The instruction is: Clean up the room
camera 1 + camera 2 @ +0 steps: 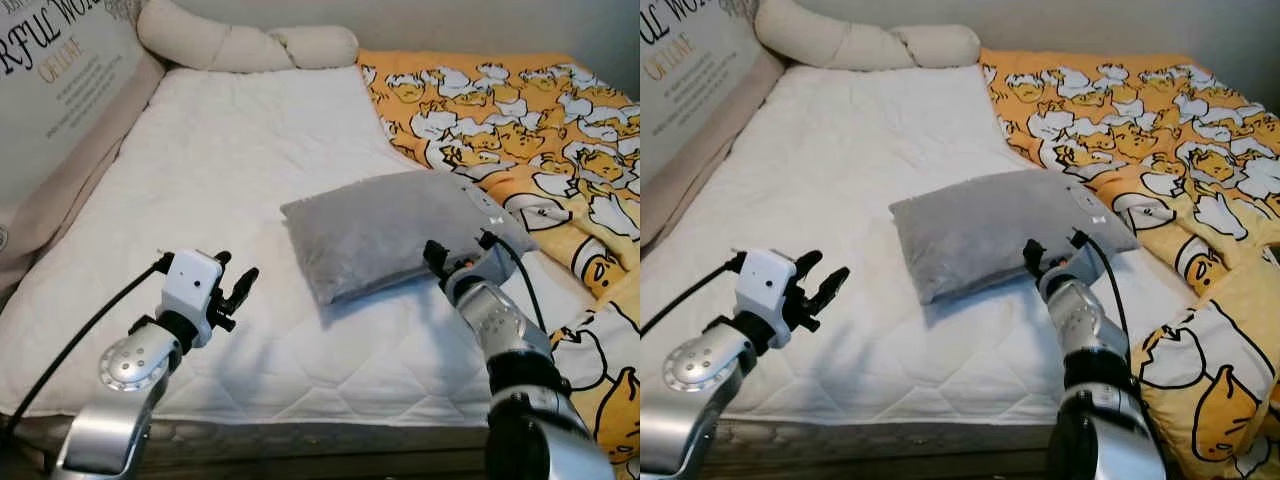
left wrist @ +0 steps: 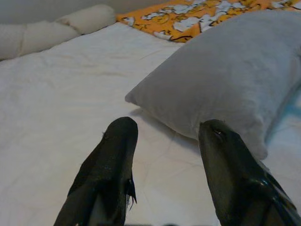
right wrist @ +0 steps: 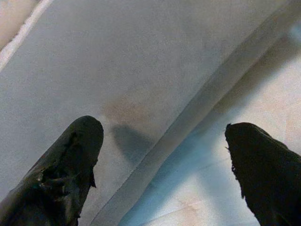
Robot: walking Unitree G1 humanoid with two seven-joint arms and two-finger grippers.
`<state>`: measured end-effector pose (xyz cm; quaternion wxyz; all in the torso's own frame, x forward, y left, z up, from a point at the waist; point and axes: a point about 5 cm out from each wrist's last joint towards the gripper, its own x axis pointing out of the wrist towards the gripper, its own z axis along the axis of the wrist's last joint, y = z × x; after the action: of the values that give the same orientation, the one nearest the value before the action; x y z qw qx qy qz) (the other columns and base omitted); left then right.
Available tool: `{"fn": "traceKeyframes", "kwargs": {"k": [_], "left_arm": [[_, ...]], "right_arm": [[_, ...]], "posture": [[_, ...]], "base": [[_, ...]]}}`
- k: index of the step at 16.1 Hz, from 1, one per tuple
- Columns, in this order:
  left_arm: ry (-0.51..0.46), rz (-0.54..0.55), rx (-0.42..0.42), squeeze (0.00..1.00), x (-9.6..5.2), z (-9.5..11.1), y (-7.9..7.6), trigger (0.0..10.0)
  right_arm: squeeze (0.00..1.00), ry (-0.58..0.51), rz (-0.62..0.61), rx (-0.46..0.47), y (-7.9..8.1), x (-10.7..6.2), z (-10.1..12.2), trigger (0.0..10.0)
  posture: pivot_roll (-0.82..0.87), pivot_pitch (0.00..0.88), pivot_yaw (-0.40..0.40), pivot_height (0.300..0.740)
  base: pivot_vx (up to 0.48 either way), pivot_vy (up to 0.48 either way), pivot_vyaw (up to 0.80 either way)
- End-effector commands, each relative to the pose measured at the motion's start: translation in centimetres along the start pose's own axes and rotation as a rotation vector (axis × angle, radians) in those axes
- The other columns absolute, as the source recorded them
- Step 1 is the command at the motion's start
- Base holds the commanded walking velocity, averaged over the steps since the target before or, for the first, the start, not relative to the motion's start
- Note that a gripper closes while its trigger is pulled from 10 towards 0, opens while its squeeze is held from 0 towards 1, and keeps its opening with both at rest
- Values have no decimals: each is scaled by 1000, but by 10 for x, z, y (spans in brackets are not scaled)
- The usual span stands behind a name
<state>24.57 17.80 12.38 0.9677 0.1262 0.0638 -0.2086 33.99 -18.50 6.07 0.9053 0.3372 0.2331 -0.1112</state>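
Grey pillow [image 1: 385,230] on white bed [image 1: 230,180].
Right tool [image 3: 162,141] stood wide at pillow's near edge; left tool [image 2: 164,155] wide, near, apart.

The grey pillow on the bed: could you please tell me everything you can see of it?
The grey pillow is a plump rectangle of soft, matte fabric with a flat seamed edge. It lies flat and askew on the white quilted mattress cover, its far corner resting against the orange duck-print blanket. The right gripper sits at its near edge, jaws open on either side of the seam. The left gripper hovers apart, jaws open.
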Motion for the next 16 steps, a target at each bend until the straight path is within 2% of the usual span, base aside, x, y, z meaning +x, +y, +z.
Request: {"fn": "traceKeyframes", "kwargs": {"k": [1,3,4,5,6,10,12,13,16], "left_arm": [[-12,-39,31,0,-3,6,0,10000],[-3,-64,67,0,-7,7,4,10000],[-2,-64,68,0,-7,7,4,10000],[-4,-80,87,0,-5,9,5,10000],[-7,-92,98,0,-3,12,4,10000],[-10,-150,150,0,-8,23,5,10000],[-18,-163,162,0,-13,31,5,10000],[-13,-172,182,0,-19,35,8,10000],[3,-174,202,0,-29,40,14,10000]], "right_arm": [[0,-2,-21,73,3,4,4,10000],[0,11,16,202,13,10,4,10000],[0,12,26,206,14,10,4,10000],[0,34,13,272,13,12,2,10000],[0,30,-8,296,11,12,2,10000],[0,-14,-58,313,4,13,11,10000],[0,-54,-59,320,5,13,18,10000],[0,-72,-42,363,8,14,24,10000],[0,-76,-37,341,8,14,25,10000]], "posture": [[19,0,-43,740],[33,0,-43,740],[33,0,-43,740],[49,0,-41,740],[60,0,-41,740],[130,0,-43,740],[159,0,-41,740],[184,0,-38,740],[214,0,-39,740]], "base": [[0,0,0],[0,0,0],[0,0,0],[0,0,0],[0,0,0],[0,0,0],[0,0,0],[0,0,0],[0,0,0]]}}
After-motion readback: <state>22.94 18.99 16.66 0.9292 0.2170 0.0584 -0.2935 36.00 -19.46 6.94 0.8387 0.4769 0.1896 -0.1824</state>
